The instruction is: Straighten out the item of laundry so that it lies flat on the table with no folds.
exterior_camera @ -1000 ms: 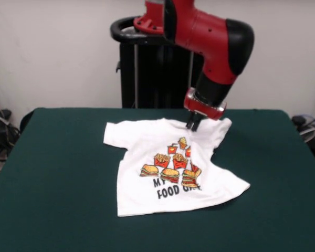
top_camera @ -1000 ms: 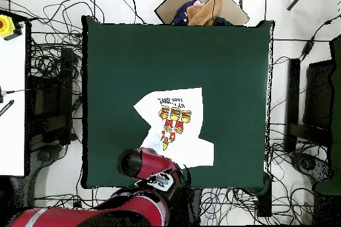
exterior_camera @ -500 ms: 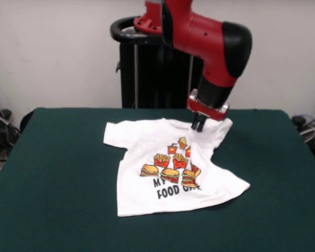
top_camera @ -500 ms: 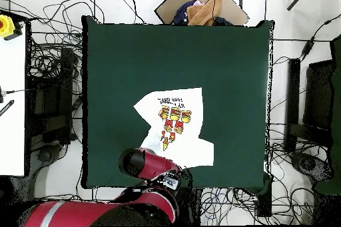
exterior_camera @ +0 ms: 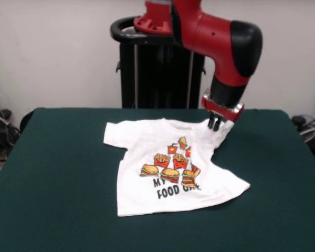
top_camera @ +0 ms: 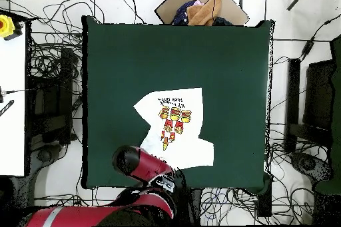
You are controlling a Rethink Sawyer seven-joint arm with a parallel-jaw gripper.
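Observation:
The item of laundry (exterior_camera: pixel 147 142), a white T-shirt printed with burgers and fries, lies chest-up near the middle of the green table (exterior_camera: pixel 52 173). A crease runs down its right half and cuts off the black text, and the right sleeve is bunched. My gripper (exterior_camera: pixel 214 125) hangs at that right sleeve, touching or just above the cloth. In the overhead view the shirt (top_camera: pixel 178 131) lies close to the table's (top_camera: pixel 166 58) bottom edge, and my red arm (top_camera: pixel 136 161) covers its lower left corner and hides the gripper.
An open cardboard box (top_camera: pixel 200 8) holding cloth sits just past the table's top edge in the overhead view. Cables cover the floor on all sides. A white side table (top_camera: pixel 12 104) stands at the left. Bare green felt surrounds the shirt.
My gripper has slid to the right in the front view, from the collar area to the right sleeve. The shirt has hardly shifted.

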